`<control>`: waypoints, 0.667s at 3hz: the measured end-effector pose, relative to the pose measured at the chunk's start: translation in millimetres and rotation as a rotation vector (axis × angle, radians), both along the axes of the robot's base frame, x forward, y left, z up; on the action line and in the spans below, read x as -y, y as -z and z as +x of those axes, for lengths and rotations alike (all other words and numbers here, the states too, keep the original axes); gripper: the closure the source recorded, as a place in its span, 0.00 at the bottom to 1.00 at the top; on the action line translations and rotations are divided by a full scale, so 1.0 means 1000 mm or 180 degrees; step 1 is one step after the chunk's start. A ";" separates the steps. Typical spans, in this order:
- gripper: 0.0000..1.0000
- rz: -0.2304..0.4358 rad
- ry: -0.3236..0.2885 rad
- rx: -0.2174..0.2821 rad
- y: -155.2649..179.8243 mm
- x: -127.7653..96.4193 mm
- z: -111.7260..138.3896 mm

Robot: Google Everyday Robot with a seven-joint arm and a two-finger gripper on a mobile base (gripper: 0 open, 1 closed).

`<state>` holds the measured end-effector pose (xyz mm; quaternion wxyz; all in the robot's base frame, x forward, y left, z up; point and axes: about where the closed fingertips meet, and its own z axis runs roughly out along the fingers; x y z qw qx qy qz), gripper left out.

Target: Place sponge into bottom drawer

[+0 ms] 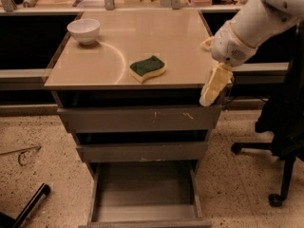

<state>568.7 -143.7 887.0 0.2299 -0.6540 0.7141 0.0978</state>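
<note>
The sponge (147,68), pale yellow with a dark green top, lies on the tan cabinet top (156,37), right of centre and near the front edge. The bottom drawer (145,189) is pulled out toward me, and its plain grey floor is bare. My gripper (213,90) hangs pointing down at the cabinet's front right corner. It is right of the sponge and a little lower, and it holds nothing that I can see. The white arm (251,25) reaches in from the upper right.
A white bowl (84,30) stands at the back left of the cabinet top. The two upper drawers (137,118) are closed. A black office chair (285,127) stands to the right on the speckled floor. A dark bar (28,205) lies at the lower left.
</note>
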 end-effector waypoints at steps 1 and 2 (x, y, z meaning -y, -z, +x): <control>0.00 0.0096 -0.0239 0.0040 0.001 -0.032 0.034; 0.00 0.0154 -0.0466 0.0083 -0.002 -0.070 0.060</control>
